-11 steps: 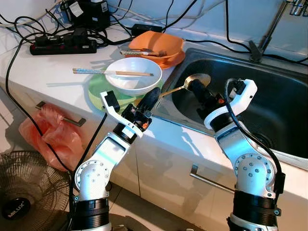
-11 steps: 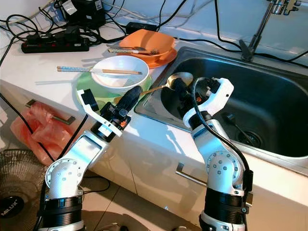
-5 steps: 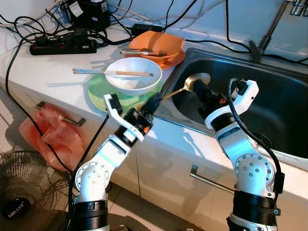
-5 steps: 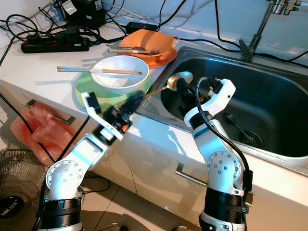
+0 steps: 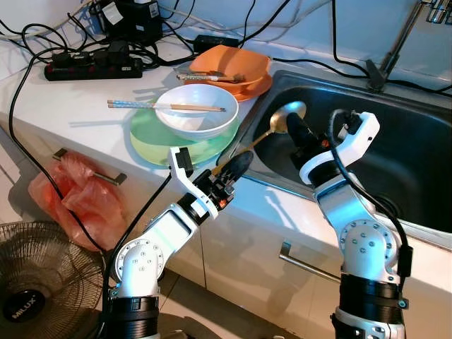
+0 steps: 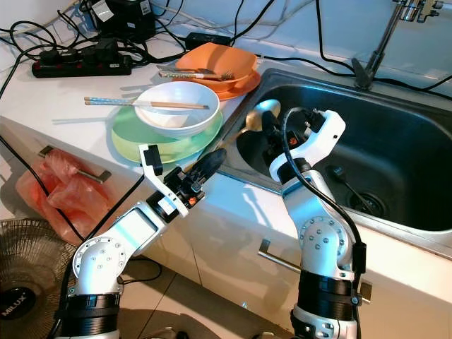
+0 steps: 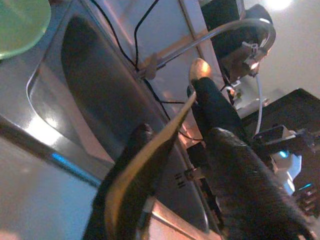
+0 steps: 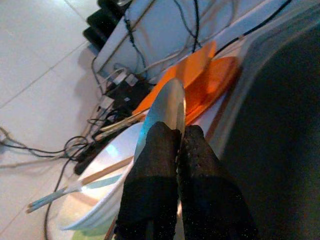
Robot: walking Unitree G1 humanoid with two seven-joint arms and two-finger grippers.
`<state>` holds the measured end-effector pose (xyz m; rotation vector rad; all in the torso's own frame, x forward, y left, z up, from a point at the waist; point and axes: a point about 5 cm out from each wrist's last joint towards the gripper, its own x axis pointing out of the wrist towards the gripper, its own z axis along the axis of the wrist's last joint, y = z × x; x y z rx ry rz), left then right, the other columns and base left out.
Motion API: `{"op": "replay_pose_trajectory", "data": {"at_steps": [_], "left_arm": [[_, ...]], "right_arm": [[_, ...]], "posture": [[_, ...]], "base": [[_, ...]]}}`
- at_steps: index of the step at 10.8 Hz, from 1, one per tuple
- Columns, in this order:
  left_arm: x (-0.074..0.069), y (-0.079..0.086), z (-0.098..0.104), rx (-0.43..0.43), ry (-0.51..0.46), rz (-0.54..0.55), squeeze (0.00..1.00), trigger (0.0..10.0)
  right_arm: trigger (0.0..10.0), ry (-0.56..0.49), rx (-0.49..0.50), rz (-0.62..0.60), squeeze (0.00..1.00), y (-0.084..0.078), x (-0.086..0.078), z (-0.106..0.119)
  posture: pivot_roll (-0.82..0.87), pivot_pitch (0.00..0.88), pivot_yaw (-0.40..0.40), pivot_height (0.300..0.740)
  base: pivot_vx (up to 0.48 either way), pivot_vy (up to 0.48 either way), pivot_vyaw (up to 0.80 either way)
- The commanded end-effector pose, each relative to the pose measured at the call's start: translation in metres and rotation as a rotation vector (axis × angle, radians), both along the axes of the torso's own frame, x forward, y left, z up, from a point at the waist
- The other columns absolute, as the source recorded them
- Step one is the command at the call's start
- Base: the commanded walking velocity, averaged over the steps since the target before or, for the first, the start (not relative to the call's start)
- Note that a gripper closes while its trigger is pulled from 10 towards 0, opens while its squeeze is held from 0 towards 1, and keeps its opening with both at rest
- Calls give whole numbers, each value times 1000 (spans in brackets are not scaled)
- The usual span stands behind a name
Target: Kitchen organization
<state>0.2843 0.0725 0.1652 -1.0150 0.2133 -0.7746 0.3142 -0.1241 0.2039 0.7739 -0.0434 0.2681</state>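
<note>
One-ended grab on one gold spoon (image 5: pixel 272 131) over the sink (image 5: pixel 395 134) rim — risky. Left gripper (image 5: pixel 236 163), at the sink's near-left corner, open around the handle end; right gripper (image 5: pixel 291 126), just inside the sink's left wall, clamped shut on the bowl end. Knock the handle and the spoon twists loose, clattering into the basin — or swinging left of the sink into the white bowl (image 5: pixel 196 109) and chopsticks (image 5: pixel 164 106).
</note>
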Motion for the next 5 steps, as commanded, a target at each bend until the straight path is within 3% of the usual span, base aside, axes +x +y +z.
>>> {"op": "replay_pose_trajectory", "data": {"at_steps": [1, 2, 5], "left_arm": [[-4, -3, 5, 6, -29, -25, 1000, 10000], [-4, -3, 4, 15, -23, -23, 1000, 10000], [-4, -4, 3, 25, -18, -29, 1000, 10000]], "right_arm": [[0, 20, -31, -60, 0, -8, 3, -2], [0, 28, -35, -76, 0, -10, 4, -3], [0, 32, -52, -96, 0, -13, 5, -5]], "posture": [[-2, 53, 3, 740], [-1, 54, 4, 740], [-3, 57, 5, 740]], "base": [[0, 0, 0], [0, 0, 0], [0, 0, -577]]}}
